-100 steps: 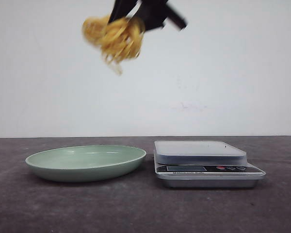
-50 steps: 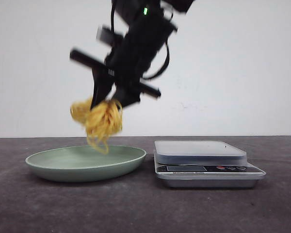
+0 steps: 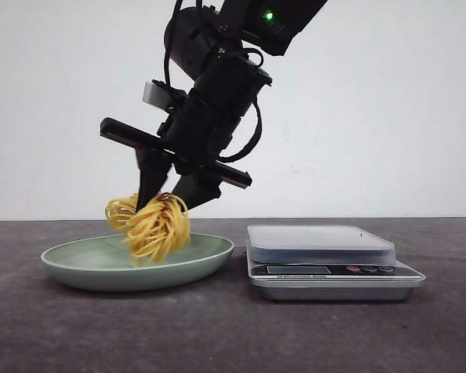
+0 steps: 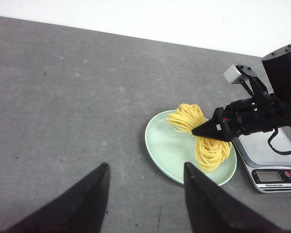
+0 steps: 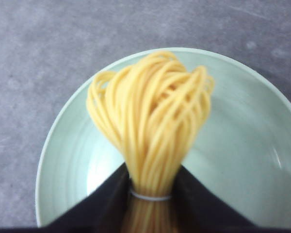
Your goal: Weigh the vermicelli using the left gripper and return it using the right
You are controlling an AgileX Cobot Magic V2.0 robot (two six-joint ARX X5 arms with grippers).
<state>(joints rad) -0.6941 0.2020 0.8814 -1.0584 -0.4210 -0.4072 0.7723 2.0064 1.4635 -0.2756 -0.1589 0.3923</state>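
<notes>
The yellow vermicelli bundle [image 3: 151, 225], tied with a thin band, hangs from my right gripper [image 3: 165, 203] with its loops touching or just above the pale green plate [image 3: 85, 268]. In the right wrist view the right gripper [image 5: 150, 194] is shut on the vermicelli [image 5: 153, 121] over the plate [image 5: 63, 160]. In the left wrist view my left gripper [image 4: 145, 167] is open and empty, high above the dark table, apart from the plate [image 4: 160, 145]. That view also shows the vermicelli [image 4: 206, 145] and the right gripper [image 4: 218, 128]. The left gripper is not in the front view.
A digital kitchen scale [image 3: 320, 241] with a bare grey platform stands just right of the plate, also in the left wrist view [image 4: 266, 150]. The dark table [image 3: 217, 334] stretches in front; a white wall lies behind.
My right gripper has come down from the top of the front view, carrying the vermicelli down and slightly left until it reaches the plate.
</notes>
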